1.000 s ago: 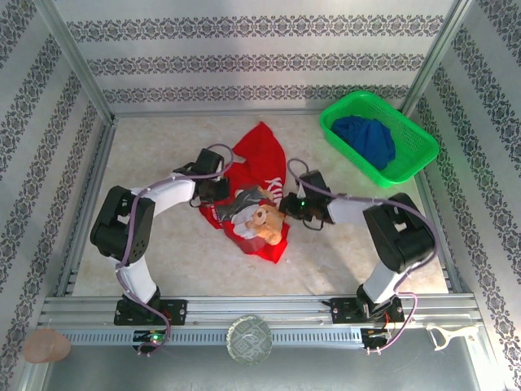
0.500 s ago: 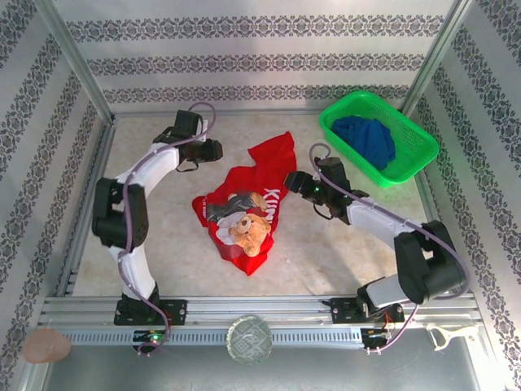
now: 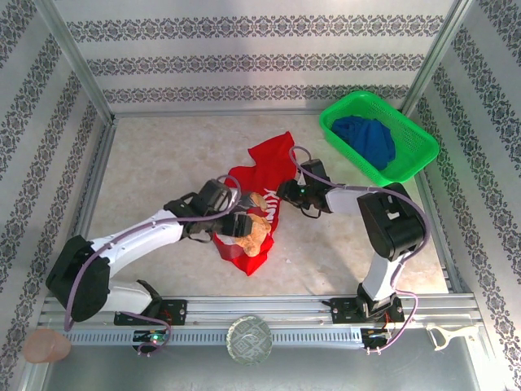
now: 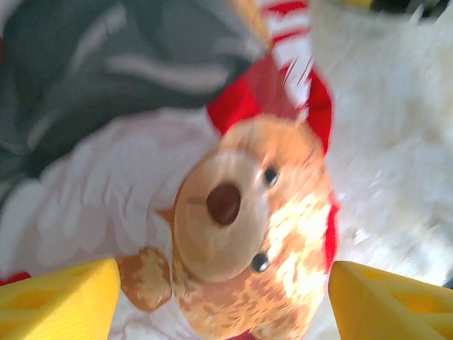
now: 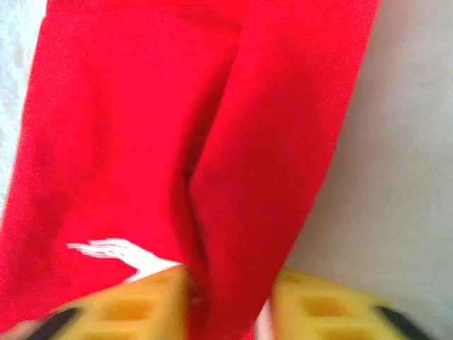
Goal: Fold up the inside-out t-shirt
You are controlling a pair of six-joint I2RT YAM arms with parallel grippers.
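The inside-out t-shirt (image 3: 273, 156) lies crumpled in the middle of the table, bright red, with a teddy-bear print facing up at its near end. My left gripper (image 3: 236, 221) hovers over that print. In the left wrist view its yellow fingers stand far apart on either side of the bear (image 4: 248, 234), and the gripper (image 4: 223, 278) is open and holds nothing. My right gripper (image 3: 282, 194) is at the shirt's right edge. In the right wrist view a raised fold of red cloth (image 5: 233, 142) runs down between its yellow fingers, and the gripper (image 5: 230, 292) is closing on that fold.
A green basket (image 3: 426, 155) at the back right holds a dark blue garment (image 3: 368, 138). Patterned walls and metal posts close in the table on three sides. A metal rail runs along the near edge, with a round glass object (image 3: 249, 340) on it.
My left arm swung from the back left to above the bear print, its jaws opening. My right gripper moved in to the shirt's right edge and is closing on a fold.
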